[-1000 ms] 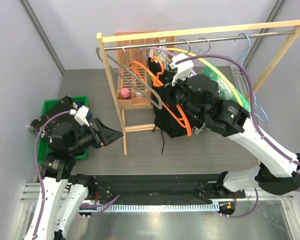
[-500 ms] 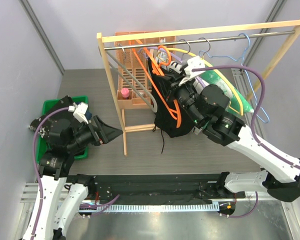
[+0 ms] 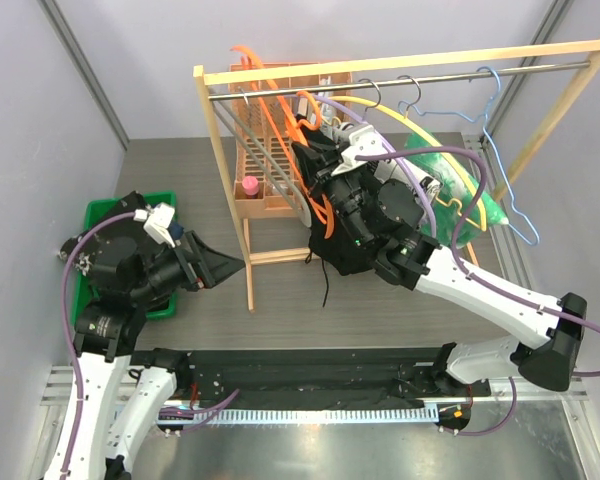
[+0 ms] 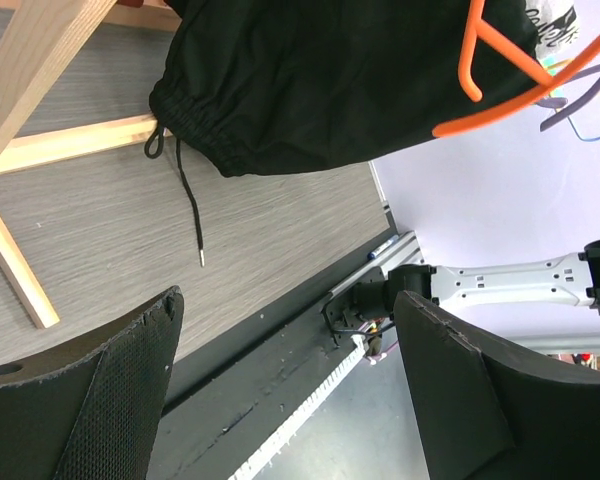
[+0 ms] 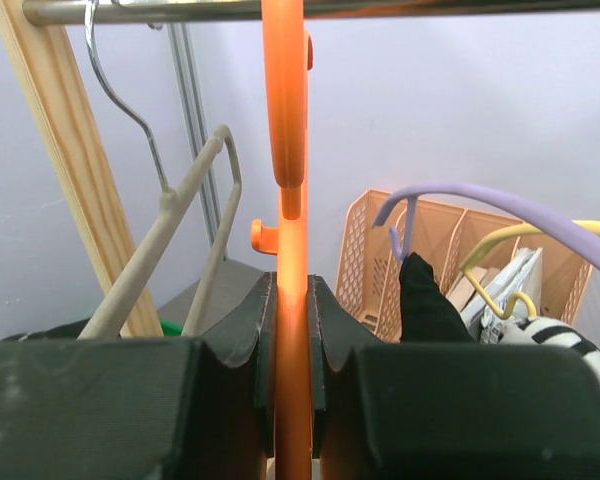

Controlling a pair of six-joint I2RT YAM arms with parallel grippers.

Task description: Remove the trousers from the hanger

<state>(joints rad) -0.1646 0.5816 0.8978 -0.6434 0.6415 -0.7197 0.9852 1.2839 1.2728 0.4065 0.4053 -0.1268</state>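
Note:
My right gripper (image 5: 291,285) is shut on the flat bar of an orange hanger (image 5: 283,120), just under the metal rail (image 5: 180,10). In the top view this gripper (image 3: 310,143) is at the rack's left half, and one end of the orange hanger sticks up above the wooden top beam. A plain black garment (image 3: 345,240) with a drawstring (image 4: 190,215) hangs below the gripper. I cannot tell which hanger carries it. No navy or speckled trousers show. My left gripper (image 4: 285,330) is open and empty, low at the left (image 3: 220,268), pointing at the rack.
A wooden rack (image 3: 225,170) carries beige (image 5: 170,230), purple (image 5: 480,195), yellow (image 3: 450,160) and blue (image 3: 500,130) hangers. A peach crate (image 3: 265,190) stands behind it. A green bin (image 3: 100,215) sits far left, and a black-and-white lettered cloth (image 5: 570,340) hangs at right.
My right gripper has swung up and to the left with the orange hanger, one end of which now rises above the rack's top beam. The left arm has barely moved.

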